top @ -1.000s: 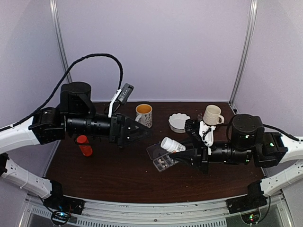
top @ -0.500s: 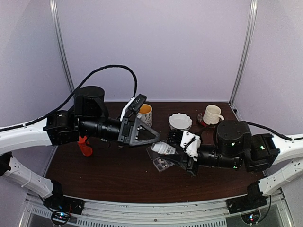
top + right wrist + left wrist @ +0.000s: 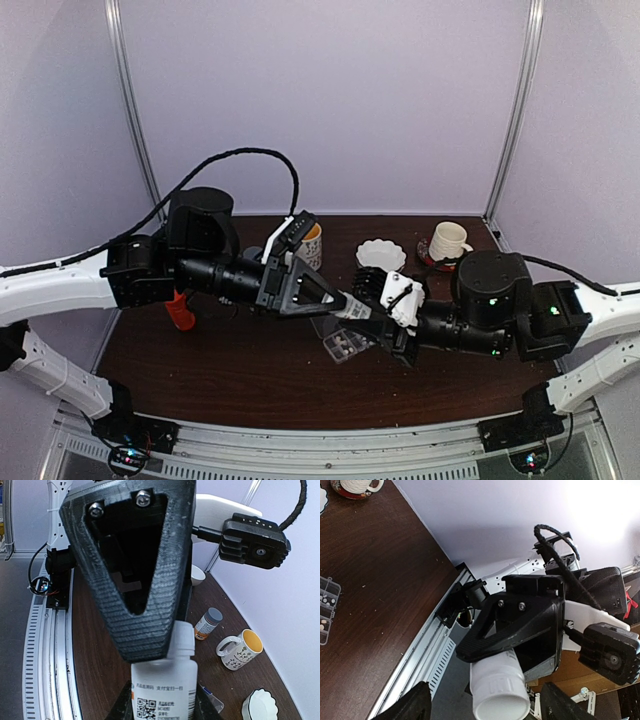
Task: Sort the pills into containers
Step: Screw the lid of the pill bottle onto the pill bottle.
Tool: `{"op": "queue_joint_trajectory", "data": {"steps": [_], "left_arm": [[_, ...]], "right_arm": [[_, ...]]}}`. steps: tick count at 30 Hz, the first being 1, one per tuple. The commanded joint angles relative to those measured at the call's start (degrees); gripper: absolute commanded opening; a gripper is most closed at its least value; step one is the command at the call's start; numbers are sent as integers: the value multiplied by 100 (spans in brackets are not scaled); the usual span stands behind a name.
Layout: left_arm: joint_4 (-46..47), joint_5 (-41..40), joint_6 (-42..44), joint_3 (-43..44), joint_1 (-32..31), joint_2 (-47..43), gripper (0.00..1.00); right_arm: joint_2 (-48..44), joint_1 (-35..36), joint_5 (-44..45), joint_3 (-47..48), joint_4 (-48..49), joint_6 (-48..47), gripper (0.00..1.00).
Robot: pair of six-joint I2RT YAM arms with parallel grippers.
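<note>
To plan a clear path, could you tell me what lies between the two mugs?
Between the yellow mug and the white mug sits a white dish, shown in the top view.

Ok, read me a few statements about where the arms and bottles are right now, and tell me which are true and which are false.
1. The right tool holds a white bottle. True.
2. The left tool is clamped on the orange bottle. False: it is open, its fingers on either side of the white bottle's cap, and the orange bottle lies apart near the table's left edge.
3. The pill box lies on the table below the white bottle. True.
4. The white mug stands at the table's left end. False: it is at the far right.
</note>
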Motion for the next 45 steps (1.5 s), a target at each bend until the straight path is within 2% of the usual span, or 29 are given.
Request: {"op": "queue_joint_trajectory", "data": {"steps": [1, 10, 16, 21, 27, 29, 34, 38, 40, 43, 45], "left_arm": [[165, 15, 13, 148, 2, -37, 78], [165, -13, 17, 192, -7, -107, 66], [147, 24, 28, 192, 6, -122, 51], [46, -12, 69, 192, -5, -141, 43], [-59, -94, 324, 192, -8, -157, 20], [-55, -90, 627, 213, -3, -173, 12], [-162, 62, 1872, 325, -9, -327, 17], [-481, -7, 3068, 482, -11, -360, 14], [-583, 7, 3560, 526, -18, -364, 11], [-486, 353, 4198, 492, -18, -394, 0], [-435, 465, 4468, 495, -17, -403, 0]], "right_arm": [[26, 39, 182, 59, -42, 34, 0], [93, 43, 185, 50, -125, 59, 0], [154, 54, 216, 94, -162, 59, 0], [162, 57, 272, 115, -150, 98, 0], [142, 48, 195, 156, -152, 310, 0], [121, -3, 55, 173, -134, 468, 0], [-1, -444, -1307, 116, 132, 1320, 0], [-44, -635, -2445, 34, 634, 2100, 0], [-52, -636, -2772, 29, 805, 2364, 0], [-155, -647, -2984, -20, 950, 2694, 0], [-238, -654, -3107, -67, 1087, 2840, 0]]}}
